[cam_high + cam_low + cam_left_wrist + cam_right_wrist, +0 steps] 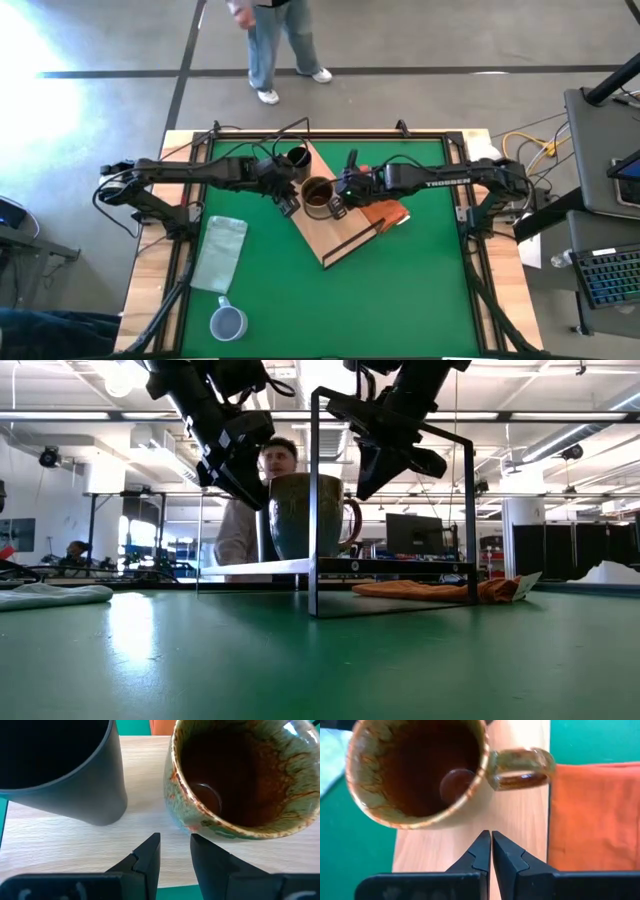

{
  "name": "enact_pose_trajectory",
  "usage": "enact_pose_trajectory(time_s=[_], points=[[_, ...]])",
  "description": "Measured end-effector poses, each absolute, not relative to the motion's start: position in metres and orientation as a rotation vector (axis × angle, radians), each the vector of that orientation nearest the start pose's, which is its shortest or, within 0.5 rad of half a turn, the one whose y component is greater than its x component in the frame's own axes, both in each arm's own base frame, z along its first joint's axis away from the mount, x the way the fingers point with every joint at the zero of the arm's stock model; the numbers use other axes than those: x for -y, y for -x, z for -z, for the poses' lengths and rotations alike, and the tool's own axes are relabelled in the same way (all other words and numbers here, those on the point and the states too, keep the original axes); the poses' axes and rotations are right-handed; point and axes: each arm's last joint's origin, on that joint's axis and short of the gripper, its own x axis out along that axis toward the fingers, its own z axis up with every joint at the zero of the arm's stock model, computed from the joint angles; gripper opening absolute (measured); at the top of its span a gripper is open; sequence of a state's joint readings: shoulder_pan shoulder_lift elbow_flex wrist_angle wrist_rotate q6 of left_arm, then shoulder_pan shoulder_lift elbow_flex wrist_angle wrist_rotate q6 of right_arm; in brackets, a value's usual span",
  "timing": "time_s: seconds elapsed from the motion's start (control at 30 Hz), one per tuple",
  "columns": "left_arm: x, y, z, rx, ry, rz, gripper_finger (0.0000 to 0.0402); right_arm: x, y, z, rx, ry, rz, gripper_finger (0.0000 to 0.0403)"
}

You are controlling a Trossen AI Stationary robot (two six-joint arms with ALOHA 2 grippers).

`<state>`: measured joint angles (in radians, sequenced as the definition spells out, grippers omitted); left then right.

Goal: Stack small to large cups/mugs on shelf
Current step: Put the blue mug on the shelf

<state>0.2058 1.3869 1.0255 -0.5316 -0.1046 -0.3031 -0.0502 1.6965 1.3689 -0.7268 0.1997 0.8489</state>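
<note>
A glazed, speckled brown mug sits on the pale wood-grain shelf; "TROSSEN" is printed on the right arm. The left gripper is slightly spread, and the right gripper is pressed together, empty.

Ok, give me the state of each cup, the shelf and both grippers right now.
black cup: upright on shelf
brown mug: upright on shelf, empty, ungripped
blue-grey cup: on table, off shelf
left gripper: slightly open, empty
right gripper: shut, empty

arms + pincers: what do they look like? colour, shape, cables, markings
Both arms are dark, slim and jointed, with black cables looping along them; the right forearm carries white TROSSEN lettering. Left pincer and right pincer each have two flat, black, wedge-shaped fingers tapering to blunt tips.
</note>
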Motion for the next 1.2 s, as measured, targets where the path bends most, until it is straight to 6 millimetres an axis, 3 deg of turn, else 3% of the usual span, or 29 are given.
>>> enact_pose_trajectory(time_s=[0.23, 0.43, 0.67, 0.97, 1.1, 1.2], points=[[-0.058, -0.271, -0.262, -0.876, 0.348, -0.38, 0.0093, 0.018, -0.34, -0.27, -0.893, -0.663, 0.666, 0.0009], [-0.033, -0.25, -0.274, -0.949, 0.386, -0.254, 0.0093, 0.004, -0.327, -0.295, -0.819, -0.639, 0.627, 0.0033], [0.012, -0.218, -0.289, -1.04, 0.395, -0.108, 0.0093, -0.015, -0.301, -0.322, -0.751, -0.608, 0.618, 0.0109], [0.087, -0.172, -0.305, -1.075, 0.4, 0.15, 0.0093, -0.038, -0.288, -0.327, -0.766, -0.58, 0.604, 0.0179], [0.113, -0.158, -0.3, -1.159, 0.434, 0.152, 0.0093, -0.043, -0.287, -0.323, -0.786, -0.561, 0.624, 0.019], [0.126, -0.152, -0.291, -1.269, 0.524, 0.042, 0.0093, -0.045, -0.287, -0.321, -0.792, -0.549, 0.624, 0.0192]])
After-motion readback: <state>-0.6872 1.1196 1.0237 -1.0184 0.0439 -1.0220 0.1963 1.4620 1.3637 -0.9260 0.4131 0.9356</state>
